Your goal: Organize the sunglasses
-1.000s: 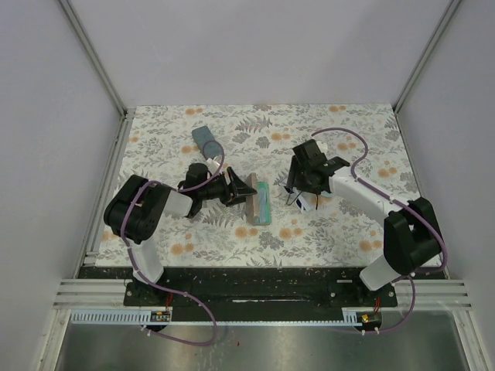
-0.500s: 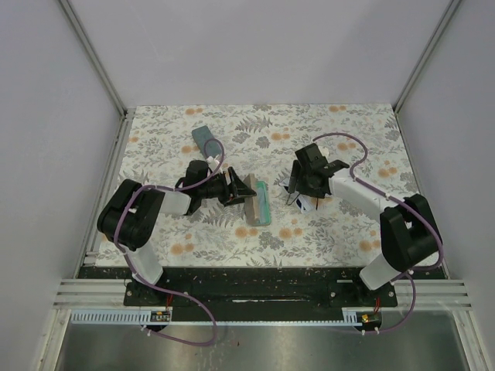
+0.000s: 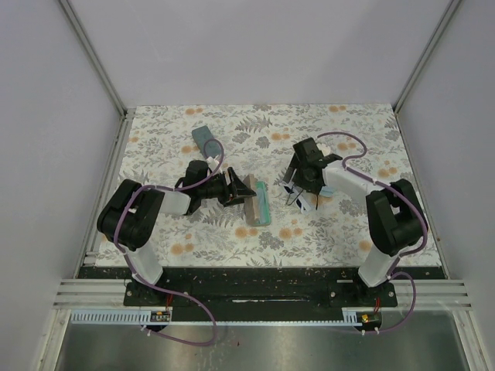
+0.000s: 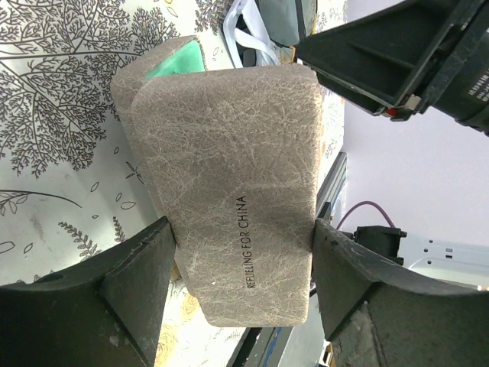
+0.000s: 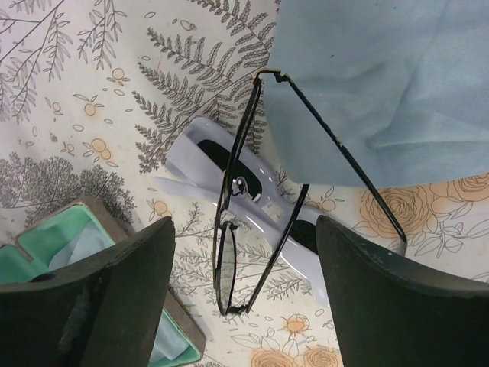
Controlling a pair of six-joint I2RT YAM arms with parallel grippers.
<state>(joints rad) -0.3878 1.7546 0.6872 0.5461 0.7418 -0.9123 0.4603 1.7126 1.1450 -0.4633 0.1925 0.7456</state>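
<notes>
floral tabletop, sunglasses below right gripper

The left arm lay folded low, its forearm reaching rightward just above the surface with the wrist rolled onto its side. The left gripper had its fingers pressed against two opposite sides of the tan case, clamped on it. The right arm bent sharply at the elbow and stretched leftward, its wrist tipped downward. The right gripper pointed at the surface, its fingers spread wide apart and closed on nothing.
</notes>
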